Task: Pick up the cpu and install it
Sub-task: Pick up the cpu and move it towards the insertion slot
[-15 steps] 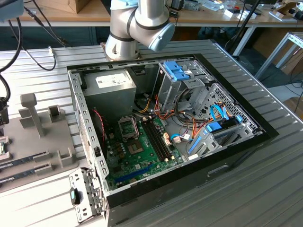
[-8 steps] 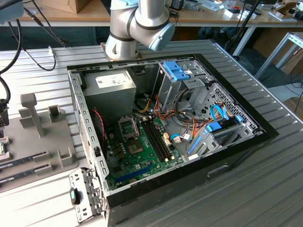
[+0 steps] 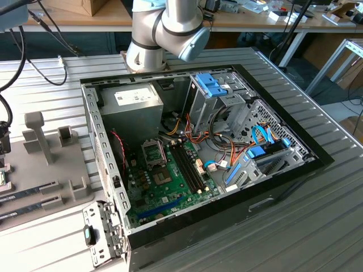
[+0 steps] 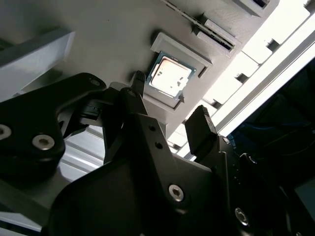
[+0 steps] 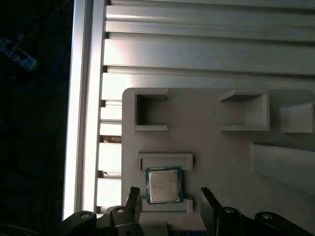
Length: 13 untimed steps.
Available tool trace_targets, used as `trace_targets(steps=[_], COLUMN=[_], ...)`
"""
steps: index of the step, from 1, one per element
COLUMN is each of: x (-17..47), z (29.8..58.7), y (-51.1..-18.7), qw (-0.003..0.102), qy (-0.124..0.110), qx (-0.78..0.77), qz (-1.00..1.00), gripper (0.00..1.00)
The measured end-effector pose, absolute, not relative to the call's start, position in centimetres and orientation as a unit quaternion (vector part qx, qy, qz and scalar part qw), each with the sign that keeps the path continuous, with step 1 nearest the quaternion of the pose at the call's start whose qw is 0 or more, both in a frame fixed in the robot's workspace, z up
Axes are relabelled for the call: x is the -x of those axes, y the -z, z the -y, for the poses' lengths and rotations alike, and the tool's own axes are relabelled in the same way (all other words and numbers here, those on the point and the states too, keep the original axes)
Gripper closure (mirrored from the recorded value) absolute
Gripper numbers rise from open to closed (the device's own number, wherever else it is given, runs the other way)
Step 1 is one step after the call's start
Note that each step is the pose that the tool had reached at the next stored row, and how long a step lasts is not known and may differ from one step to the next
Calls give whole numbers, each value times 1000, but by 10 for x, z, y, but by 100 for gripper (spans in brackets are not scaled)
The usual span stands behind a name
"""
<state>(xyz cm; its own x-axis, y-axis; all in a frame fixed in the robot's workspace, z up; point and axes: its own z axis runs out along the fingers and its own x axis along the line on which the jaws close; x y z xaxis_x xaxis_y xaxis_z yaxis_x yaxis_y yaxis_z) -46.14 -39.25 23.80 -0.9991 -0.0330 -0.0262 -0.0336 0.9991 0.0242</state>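
The cpu (image 5: 164, 186) lies flat, metal side up, in a shallow seat of the grey tray (image 5: 221, 157), on the slatted metal table (image 5: 197, 54). Two raised lips (image 5: 165, 160) hold it on opposite edges so that it cannot slide. The other two edges are left free, most likely so that a tool can reach them.

The gripper (image 5: 168, 192) hangs over the chip with its jaws spread wide and holding nothing. One of its fingers (image 5: 132, 196) stands outside each free edge, which suits a grasp across the chip's width. In the second wrist view the gripper (image 4: 170, 98) straddles the cpu (image 4: 170, 74) in the same way. It seems to be a little above the chip rather than touching it, though neither wrist view shows that gap well.

Close by on the tray are two empty square pockets (image 5: 136, 110) and a long narrow holder (image 4: 211, 29). None of them lies between the fingers and the chip, so only the two lips crowd it.

In the exterior view the open computer case (image 3: 317, 164) lies on the table right beside the tray (image 3: 51, 170). Inside it, cables and a drive cage stand around the green board (image 3: 170, 192).
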Motion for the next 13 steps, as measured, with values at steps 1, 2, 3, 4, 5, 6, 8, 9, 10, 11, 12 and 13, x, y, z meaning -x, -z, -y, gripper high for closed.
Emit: trace_targets(steps=[1, 2, 3, 4, 5, 6, 8, 9, 10, 11, 12, 13], x=[461, 461, 461, 461, 461, 461, 461, 461, 461, 461, 461, 461], z=[393, 393, 393, 393, 393, 393, 393, 393, 393, 393, 393, 393], y=[-238, -237, -237, -236, -236, -236, -235, -235, -235, -235, -234, -234], qw=[13, 13, 13, 13, 13, 13, 13, 13, 13, 13, 13, 13], qy=[-12, -12, -12, -12, -12, -11, -9, -8, -8, -6, -6, -6], qx=[17, 17, 17, 17, 17, 17, 17, 17, 17, 17, 17, 17], qz=[-1000, -1000, -1000, -1000, -1000, -1000, -1000, -1000, -1000, -1000, -1000, -1000], gripper=[40, 40, 40, 40, 40, 40, 40, 40, 40, 40, 40, 40])
